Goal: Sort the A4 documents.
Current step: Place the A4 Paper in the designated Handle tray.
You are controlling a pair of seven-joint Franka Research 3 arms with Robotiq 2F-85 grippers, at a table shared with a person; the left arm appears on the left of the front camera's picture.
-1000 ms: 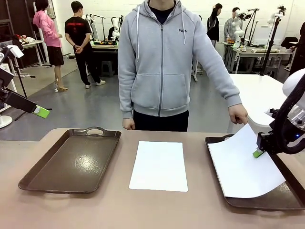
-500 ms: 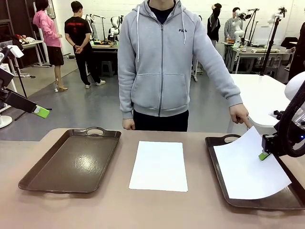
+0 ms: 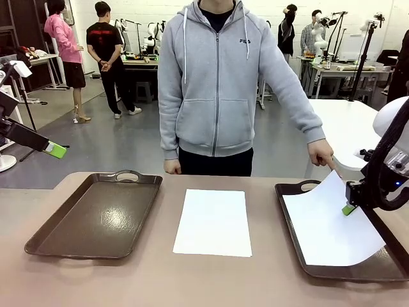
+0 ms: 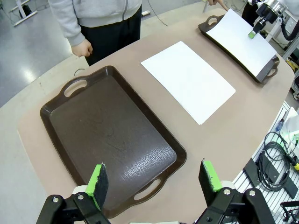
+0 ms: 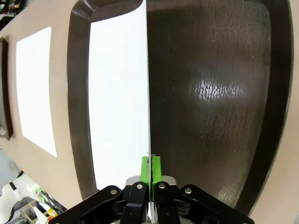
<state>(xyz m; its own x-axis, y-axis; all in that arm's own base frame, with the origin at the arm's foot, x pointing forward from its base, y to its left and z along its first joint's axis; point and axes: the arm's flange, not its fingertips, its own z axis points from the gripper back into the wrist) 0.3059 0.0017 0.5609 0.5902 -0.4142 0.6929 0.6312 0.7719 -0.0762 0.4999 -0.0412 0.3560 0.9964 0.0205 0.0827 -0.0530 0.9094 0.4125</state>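
We note: left tray (image 3: 96,217) glossy brown, finely textured, plastic-looking; centre sheet (image 3: 213,222) matt white paper; tabletop (image 3: 255,281) matt, smooth, tan.

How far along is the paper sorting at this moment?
Done: nothing looks fully placed yet. In hand: the robot's right hand is shut on one A4 sheet, which is tilted up over the right tray. Left: release it there. The second sheet lies flat on the table between the trays, and the open left hand hovers over the left tray.
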